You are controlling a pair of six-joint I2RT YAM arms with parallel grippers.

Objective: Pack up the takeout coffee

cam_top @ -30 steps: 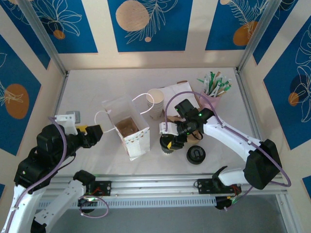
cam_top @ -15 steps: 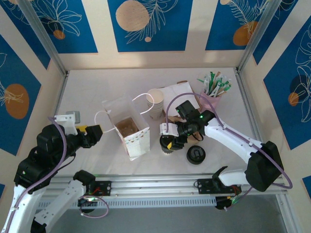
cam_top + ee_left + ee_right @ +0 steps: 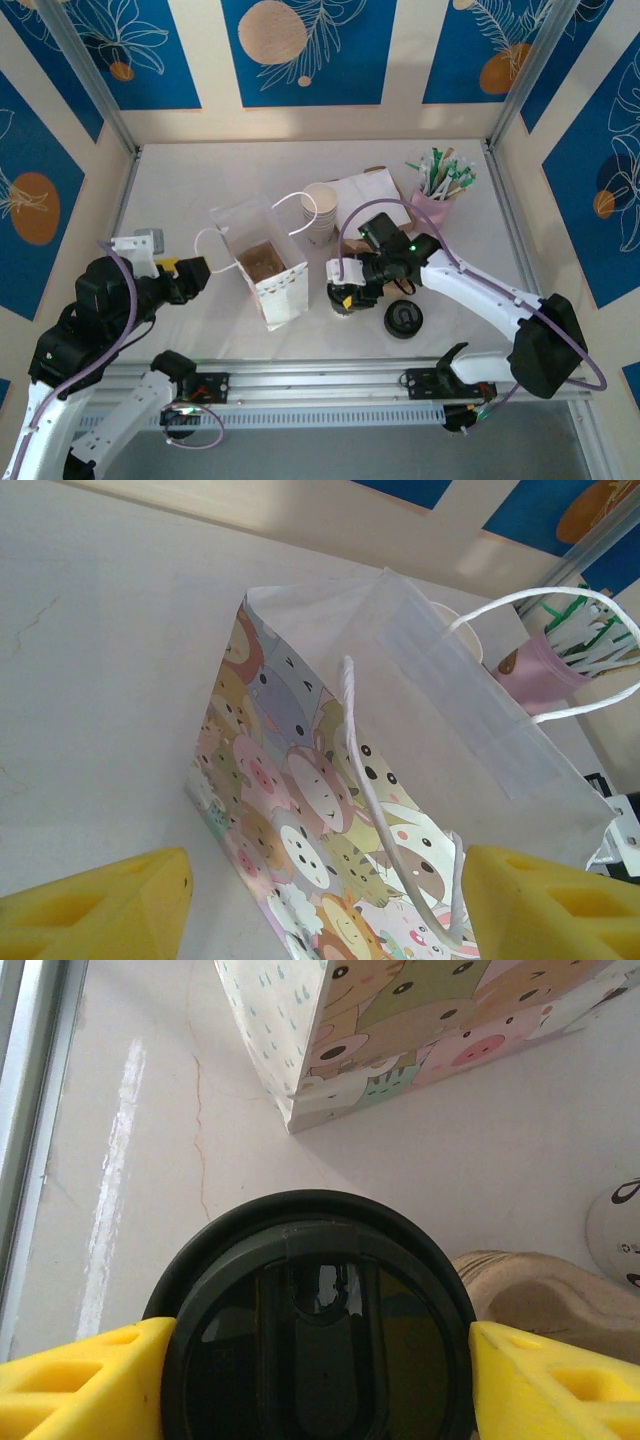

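Takeout coffee [image 3: 318, 1310] | sides hidden, cropped below | right end effector [image 3: 320, 1380] open around its lid | left end effector [image 3: 322, 905] wide

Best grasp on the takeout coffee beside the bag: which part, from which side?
Grip the cup wall just under the black lid, coming straight down from above. The takeout coffee stands upright and round, so opposing pads seat evenly and the lid rim should stop it slipping. The right gripper straddles the lid this way.

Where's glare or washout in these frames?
Right wrist: glossy lid of the takeout coffee carries faint reflections. Left wrist: white top of the paper bag is washed out against the pale table. Top external: even light, soft shadows.
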